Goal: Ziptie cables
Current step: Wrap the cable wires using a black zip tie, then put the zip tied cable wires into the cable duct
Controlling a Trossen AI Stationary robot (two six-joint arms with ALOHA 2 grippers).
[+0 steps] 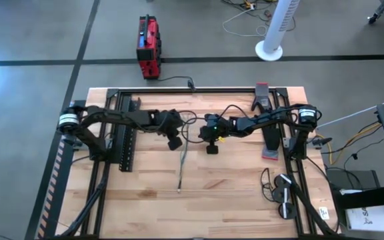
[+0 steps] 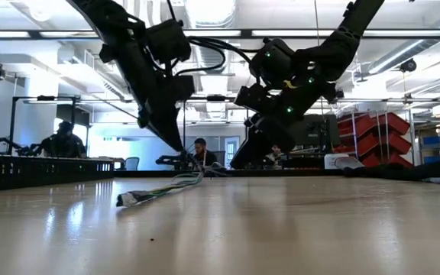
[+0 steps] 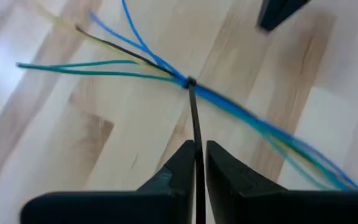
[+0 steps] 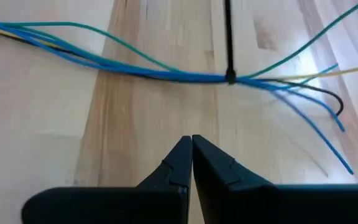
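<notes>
Two grippers meet over the cables [image 3: 241, 112] on the desk [image 1: 232, 193]: left gripper [image 3: 199, 163] pinches the zip tie [image 3: 193, 115]; right gripper [image 4: 192, 155], closed, empty, hovers beside it.

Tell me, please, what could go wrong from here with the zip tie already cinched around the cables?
The left gripper grips only the thin zip tie tail, so it could slip out, or a harder pull could drag the loose cables across the table. The right gripper is shut and empty beside the bundle, so nothing holds the wires down.
</notes>
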